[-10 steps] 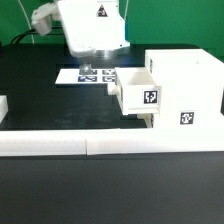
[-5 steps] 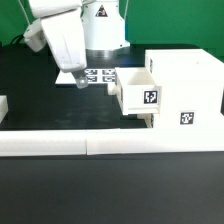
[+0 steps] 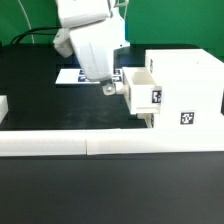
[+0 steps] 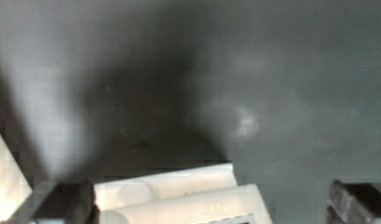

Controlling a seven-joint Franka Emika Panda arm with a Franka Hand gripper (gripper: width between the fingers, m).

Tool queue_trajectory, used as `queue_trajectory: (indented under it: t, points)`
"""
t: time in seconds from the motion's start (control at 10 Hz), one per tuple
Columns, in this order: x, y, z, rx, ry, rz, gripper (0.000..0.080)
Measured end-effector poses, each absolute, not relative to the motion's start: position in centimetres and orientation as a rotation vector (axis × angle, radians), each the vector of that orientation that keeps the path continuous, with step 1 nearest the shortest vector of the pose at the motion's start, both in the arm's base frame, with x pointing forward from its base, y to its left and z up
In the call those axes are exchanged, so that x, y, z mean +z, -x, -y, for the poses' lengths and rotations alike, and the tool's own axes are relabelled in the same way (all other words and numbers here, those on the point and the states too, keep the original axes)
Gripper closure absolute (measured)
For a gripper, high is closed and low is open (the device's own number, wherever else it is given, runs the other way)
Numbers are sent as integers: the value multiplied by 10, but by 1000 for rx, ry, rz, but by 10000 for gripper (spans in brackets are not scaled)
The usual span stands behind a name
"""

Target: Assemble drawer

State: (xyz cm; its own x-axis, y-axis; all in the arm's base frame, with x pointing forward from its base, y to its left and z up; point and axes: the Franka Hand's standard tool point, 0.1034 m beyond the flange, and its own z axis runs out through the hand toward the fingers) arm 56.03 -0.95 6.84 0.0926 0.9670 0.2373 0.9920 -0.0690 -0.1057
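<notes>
while the gripper [image 3: 107, 87] hangs just off the protruding tray [image 3: 140, 93], on the exterior view's left of it, its fingers [image 4: 59, 203] stand apart in the wrist view with nothing between them. the tray sits partly inside the housing [image 3: 185, 85], its tagged front sticking out. the risk i see is a crooked shove: a push landing on one corner could jam the tray in its slot, or slide the whole housing toward the border rail [image 3: 110, 144]. the marker board [image 3: 75, 76] lies behind the arm.
</notes>
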Motion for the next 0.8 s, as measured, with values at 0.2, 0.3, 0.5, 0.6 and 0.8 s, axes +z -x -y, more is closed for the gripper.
queue_trajectory:
  t: [0.2, 0.3, 0.5, 0.6, 0.8]
  points:
    - [69, -561, -7, -139, 2130, 1964, 151]
    - [69, -561, -16, -137, 2144, 1947, 151]
    - [68, -562, -26, -126, 2172, 1910, 151]
    - [68, -562, -26, -123, 2189, 1889, 151]
    - [70, -560, -17, -117, 2181, 1895, 151]
